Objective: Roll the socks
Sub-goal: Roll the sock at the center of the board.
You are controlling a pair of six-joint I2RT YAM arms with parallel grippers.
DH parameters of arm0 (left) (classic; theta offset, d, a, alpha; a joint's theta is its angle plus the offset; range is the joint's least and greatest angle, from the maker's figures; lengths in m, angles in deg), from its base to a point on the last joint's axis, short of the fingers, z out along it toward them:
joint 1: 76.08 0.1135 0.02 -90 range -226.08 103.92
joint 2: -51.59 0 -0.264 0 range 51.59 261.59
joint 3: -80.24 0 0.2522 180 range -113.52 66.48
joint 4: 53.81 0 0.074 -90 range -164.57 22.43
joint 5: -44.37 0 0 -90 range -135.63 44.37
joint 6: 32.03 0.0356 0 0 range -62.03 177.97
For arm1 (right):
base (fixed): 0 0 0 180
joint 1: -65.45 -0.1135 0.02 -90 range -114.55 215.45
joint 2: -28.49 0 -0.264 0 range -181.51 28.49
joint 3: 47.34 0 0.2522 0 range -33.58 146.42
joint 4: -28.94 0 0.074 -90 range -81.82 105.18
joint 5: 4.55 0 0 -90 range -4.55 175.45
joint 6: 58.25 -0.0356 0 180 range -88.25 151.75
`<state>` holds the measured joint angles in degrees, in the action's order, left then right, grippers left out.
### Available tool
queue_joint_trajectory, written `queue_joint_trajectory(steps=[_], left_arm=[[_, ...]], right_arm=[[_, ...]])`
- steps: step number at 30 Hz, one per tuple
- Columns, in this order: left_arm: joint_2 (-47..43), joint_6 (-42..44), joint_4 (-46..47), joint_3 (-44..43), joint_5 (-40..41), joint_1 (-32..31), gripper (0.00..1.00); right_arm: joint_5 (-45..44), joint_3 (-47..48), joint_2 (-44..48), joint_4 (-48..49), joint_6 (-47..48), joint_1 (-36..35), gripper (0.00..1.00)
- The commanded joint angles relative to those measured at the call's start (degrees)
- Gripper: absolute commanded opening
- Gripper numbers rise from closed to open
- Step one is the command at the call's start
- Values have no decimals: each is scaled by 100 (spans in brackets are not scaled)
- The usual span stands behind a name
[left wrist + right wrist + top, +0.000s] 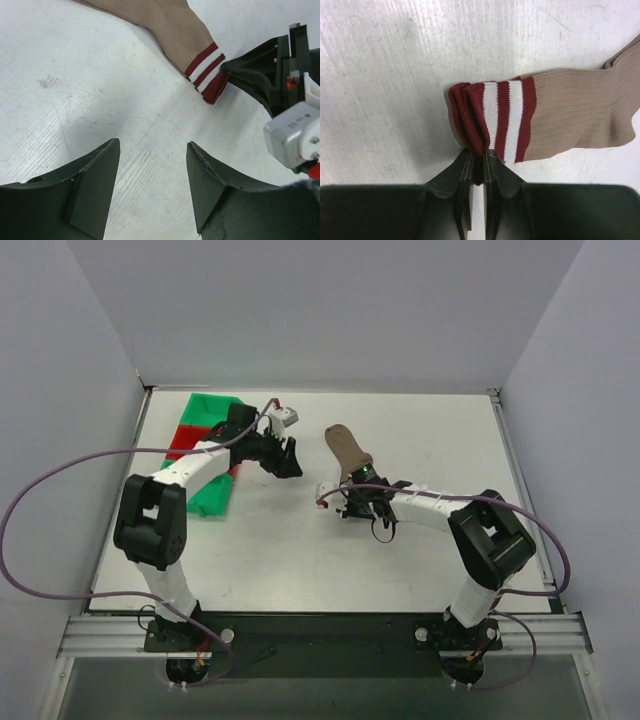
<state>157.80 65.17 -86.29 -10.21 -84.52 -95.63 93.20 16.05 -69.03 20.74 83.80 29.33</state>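
soft tan-brown knit sock: likely limp, light, grip at maroon cuff | right gripper pinching cuff | left gripper parted, empty

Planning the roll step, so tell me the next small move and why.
Probably the right gripper should turn the cuff over onto the tan leg to start the roll: it is shut on the cuff's edge, the sock lies flat, and the left gripper is open and empty.

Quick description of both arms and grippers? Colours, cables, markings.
Both alike: left arm and right arm have white links and bulky black joint housings. A thin purple-grey cable loops from each base. The left gripper and right gripper are matte black, each with two flat wedge-shaped fingers. No markings legible.
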Motion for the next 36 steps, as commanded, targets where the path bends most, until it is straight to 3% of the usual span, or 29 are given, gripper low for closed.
queue_joint_trajectory(steps=[1,5,10,18,36], left_arm=[[-732,-88,913,574,-110,39,66],[-1102,-8,1545,1111,31,74,65],[-1611,-96,2625,2059,127,188,54],[-1832,395,3006,2527,75,110,52],[-1604,1855,3463,2747,1920,-1525,48]], right_arm=[[191,222,-285,-1250,-239,131,0],[543,723,-452,-1925,-406,298,0],[1096,1556,-812,-2777,-591,641,0],[2186,3192,-1813,-4316,-767,1291,0],[3461,6619,-4020,-7400,-828,1722,0]])
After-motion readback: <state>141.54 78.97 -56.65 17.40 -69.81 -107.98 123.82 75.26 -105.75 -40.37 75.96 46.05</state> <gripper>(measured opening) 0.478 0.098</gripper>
